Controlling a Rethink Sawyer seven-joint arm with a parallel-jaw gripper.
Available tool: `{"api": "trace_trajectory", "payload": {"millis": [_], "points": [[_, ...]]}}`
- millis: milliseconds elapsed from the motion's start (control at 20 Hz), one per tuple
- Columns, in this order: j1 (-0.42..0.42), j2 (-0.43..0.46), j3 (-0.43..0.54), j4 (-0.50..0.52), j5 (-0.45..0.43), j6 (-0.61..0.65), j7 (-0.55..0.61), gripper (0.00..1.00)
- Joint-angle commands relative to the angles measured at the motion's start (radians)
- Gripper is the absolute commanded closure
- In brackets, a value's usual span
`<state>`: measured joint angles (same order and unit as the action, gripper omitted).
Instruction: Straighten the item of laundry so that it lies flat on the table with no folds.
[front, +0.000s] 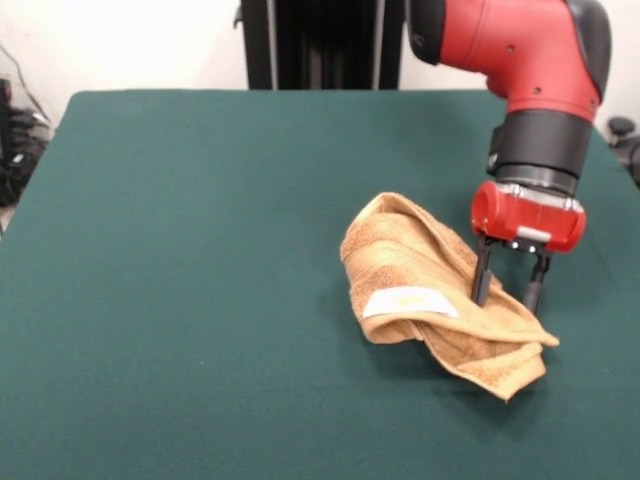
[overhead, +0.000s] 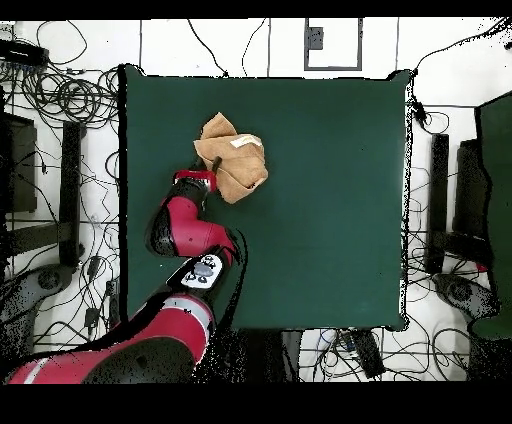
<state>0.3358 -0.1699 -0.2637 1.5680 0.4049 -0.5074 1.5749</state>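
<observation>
The tan terry towel (front: 400, 250) lies crumpled in a folded heap on the right half of the dark green table (front: 200, 250), with its white-yellow tag (front: 410, 302) facing up on the near side. My gripper (front: 506, 303) points down at a slant over the towel's right part. Its two black fingers (front: 482, 280) stand apart, with the tips touching the cloth. In the overhead view the towel (overhead: 235, 160) lies near the table's (overhead: 320, 200) far left corner, and the gripper (overhead: 211, 162) is at the towel's left edge.
The black pedestal (front: 320, 45) stands at the table's far side. The towel lies right of the table's middle in the front view. Cables (overhead: 70, 100) and equipment racks (overhead: 440, 200) surround the table on the floor.
</observation>
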Motion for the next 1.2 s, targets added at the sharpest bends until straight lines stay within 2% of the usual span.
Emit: {"api": "trace_trajectory", "payload": {"millis": [50,450,800,1050,1200], "points": [[-0.014,0.017,0.169,0.010,-0.024,-0.070,0.330,0.00],[-0.025,0.006,0.184,0.027,-0.021,-0.113,0.327,0.00],[-0.003,0.005,0.158,0.034,0.032,-0.086,0.277,0.00],[0.037,0.021,0.105,0.030,0.127,-0.037,0.207,0.00],[0.040,0.027,0.094,0.025,0.144,-0.022,0.187,0.00]]}}
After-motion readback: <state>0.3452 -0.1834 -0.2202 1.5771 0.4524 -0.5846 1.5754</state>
